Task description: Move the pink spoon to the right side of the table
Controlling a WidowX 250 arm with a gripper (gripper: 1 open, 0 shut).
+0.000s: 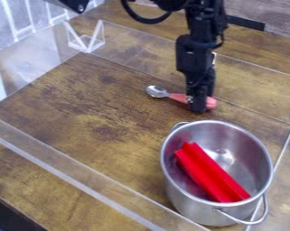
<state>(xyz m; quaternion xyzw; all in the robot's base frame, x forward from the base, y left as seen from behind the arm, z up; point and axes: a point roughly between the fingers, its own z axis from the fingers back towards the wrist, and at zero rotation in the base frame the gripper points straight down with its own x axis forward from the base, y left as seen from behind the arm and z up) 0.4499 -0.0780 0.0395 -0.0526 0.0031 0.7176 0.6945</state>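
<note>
**Spoon pinched at the handle, right of centre**

The table (98, 108), a dark wood-grain top walled in clear acrylic, fills nearly the whole frame. Its biggest occupant is the steel pot (217, 171) at the lower right, with a long red block (210, 174) lying inside it. The black arm comes down from the top of the frame, right of centre, ending in the gripper (201, 102), which points straight down at the tabletop.

Smallest of all is the pink spoon (172, 94), right of centre in the upper half of the frame, just above the pot and apart from it. Its shiny bowl points left; the pink handle runs right and disappears under the fingertips. The jaws are drawn nearly together on that handle end, so the spoon looks clamped. Whether it is resting on the wood or just clear of it, I cannot tell.

The spoon is likely very light and rigid. The flat plastic handle gives the pads two parallel faces, a better hold than the rounded, slick metal bowl. Held at one end, it may pivot, bowl drooping.
</note>
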